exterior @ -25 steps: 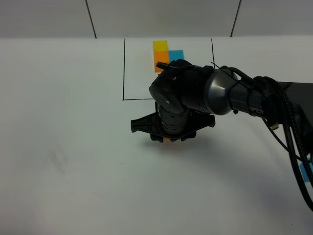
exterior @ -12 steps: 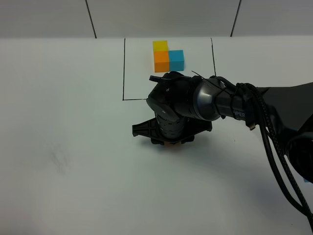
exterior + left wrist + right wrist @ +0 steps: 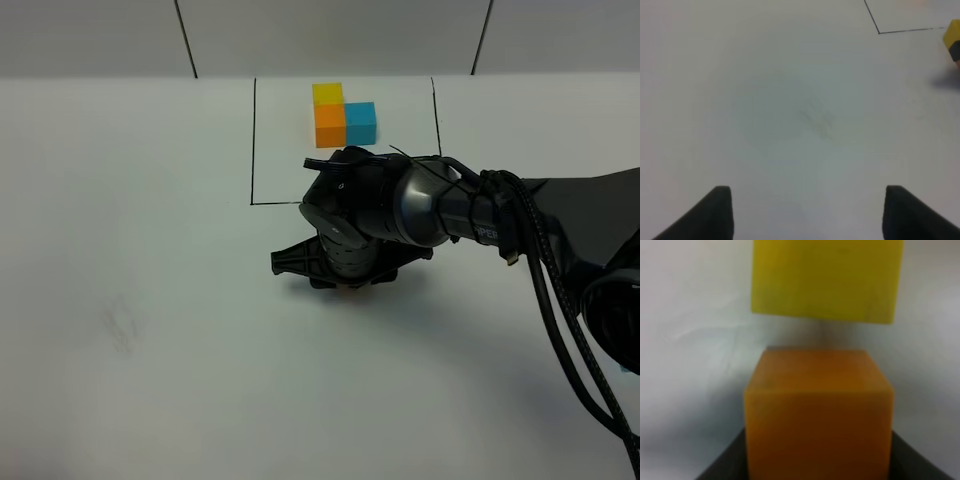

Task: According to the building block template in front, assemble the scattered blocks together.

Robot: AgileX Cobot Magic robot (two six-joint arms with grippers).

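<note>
Orange cube [image 3: 817,415], seemingly in end effector [image 3: 343,284]

Building block template [image 3: 340,112] at 12 o'clock on table [image 3: 120,200]; right gripper [image 3: 345,285] at its 6 o'clock, held cube [image 3: 817,415] just beside loose cube [image 3: 826,277]

Orange cube [image 3: 817,415] just short of yellow cube [image 3: 826,277]

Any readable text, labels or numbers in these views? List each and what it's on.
White lettering on the right arm: partly behind cables, too small to read.
Orange cube: no text.
Yellow cube: no text.
Building block template: no text.
Table: only thin black lines, no text.
</note>
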